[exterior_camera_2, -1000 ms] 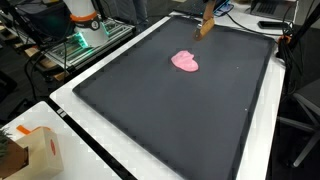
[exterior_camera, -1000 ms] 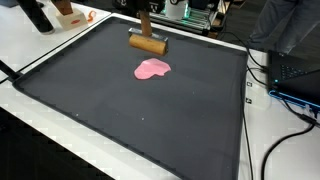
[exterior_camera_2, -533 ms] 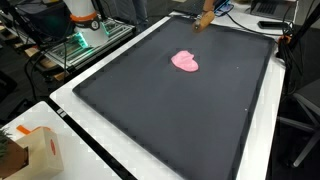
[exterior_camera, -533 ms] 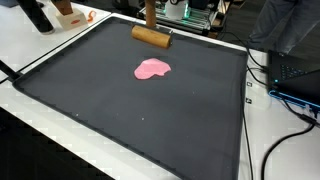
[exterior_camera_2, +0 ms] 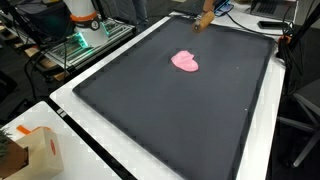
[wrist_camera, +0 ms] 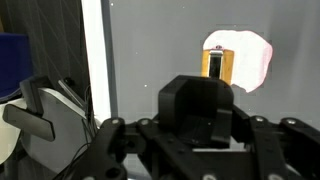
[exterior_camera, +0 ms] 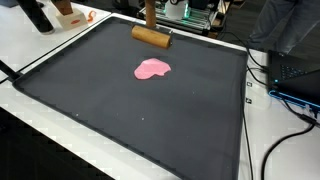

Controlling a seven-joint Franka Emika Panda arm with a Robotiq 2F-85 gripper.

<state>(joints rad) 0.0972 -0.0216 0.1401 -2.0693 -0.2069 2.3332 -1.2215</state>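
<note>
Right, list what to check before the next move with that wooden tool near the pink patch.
1. Wooden tool held by the gripper: ok, it hangs with its handle upward.
2. Grip firmness: cannot tell, the fingers are hidden.
3. Tool apart from the pink patch: ok, the tool is at the far edge of the black mat.
4. Patch lying flat near the mat's middle: ok.
5. Mat between tool and patch bare: ok.

The upright handle of the brown wooden block tool (exterior_camera: 151, 36) is cut off by the top edge — its holder unseen. In the wrist view the bulky black gripper (wrist_camera: 200, 125) is blurred — finger closure unreadable.
</note>
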